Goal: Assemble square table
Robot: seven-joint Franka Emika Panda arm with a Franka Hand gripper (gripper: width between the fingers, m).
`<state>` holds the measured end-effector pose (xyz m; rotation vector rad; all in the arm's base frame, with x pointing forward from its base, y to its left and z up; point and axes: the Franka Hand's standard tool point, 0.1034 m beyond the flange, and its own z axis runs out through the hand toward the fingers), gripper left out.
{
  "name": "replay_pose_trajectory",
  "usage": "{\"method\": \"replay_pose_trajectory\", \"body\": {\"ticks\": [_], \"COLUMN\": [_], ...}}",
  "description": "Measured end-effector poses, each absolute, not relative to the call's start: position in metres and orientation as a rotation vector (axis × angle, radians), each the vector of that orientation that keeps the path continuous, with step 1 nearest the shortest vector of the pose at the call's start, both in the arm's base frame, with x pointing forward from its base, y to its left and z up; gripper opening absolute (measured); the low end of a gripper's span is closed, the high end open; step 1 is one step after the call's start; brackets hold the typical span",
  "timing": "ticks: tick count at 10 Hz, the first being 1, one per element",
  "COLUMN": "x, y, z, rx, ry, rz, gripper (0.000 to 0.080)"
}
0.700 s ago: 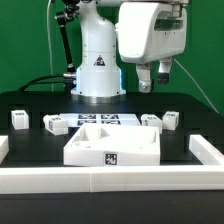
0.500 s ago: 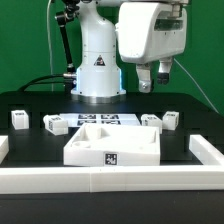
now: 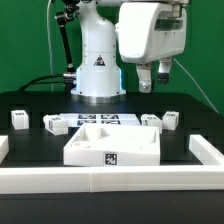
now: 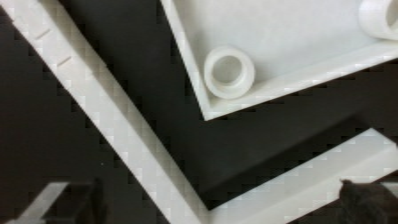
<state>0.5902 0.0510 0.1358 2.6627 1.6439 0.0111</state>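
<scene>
My pincer [image 3: 152, 80] hangs high over the black surface [image 3: 35, 145]. Its two fingers stand wide apart and there is nothing between them. The square table top [image 3: 113, 146] lies flat far below me, in the middle of the surface, just behind the long white wall [image 3: 110, 181]. From my wrist I look down on one corner of it, with a round hole [image 4: 228, 70] near the edge. Four little legs sit behind the top. The far-left leg [image 3: 19, 119] and the second leg [image 3: 52, 124] are on the exterior view's left. The third leg [image 3: 150, 121] and the far-right leg [image 3: 171, 120] are on the exterior view's right, close together. The third leg looks almost under my pincer, so I think I should go down to that one. It is too small for me to tell which way its long side points.
</scene>
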Motion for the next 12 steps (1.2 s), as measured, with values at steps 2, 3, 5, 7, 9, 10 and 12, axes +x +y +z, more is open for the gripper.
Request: {"method": "replay_pose_trajectory", "body": {"ticks": [2,3,5,7,9,10,12], "x": [0.569,0.561,0.557,0.557,0.555,0.541,0.516], "y": [0.057,0.056,0.055,0.055,0.055,0.056,0.055], "z": [0.121,0.112,0.108,0.107,0.104,0.094,0.078], "rx": [2.587,2.563,2.564,2.566,2.558,2.544,2.542], "ry": [1.777,1.813,1.808,1.809,1.812,1.818,1.827], "rz": [-0.002,0.007,0.013,0.010,0.028,0.062,0.062], "gripper": [0.0650,0.0650,0.0650,0.0650,0.0650,0.0650,0.0650]}}
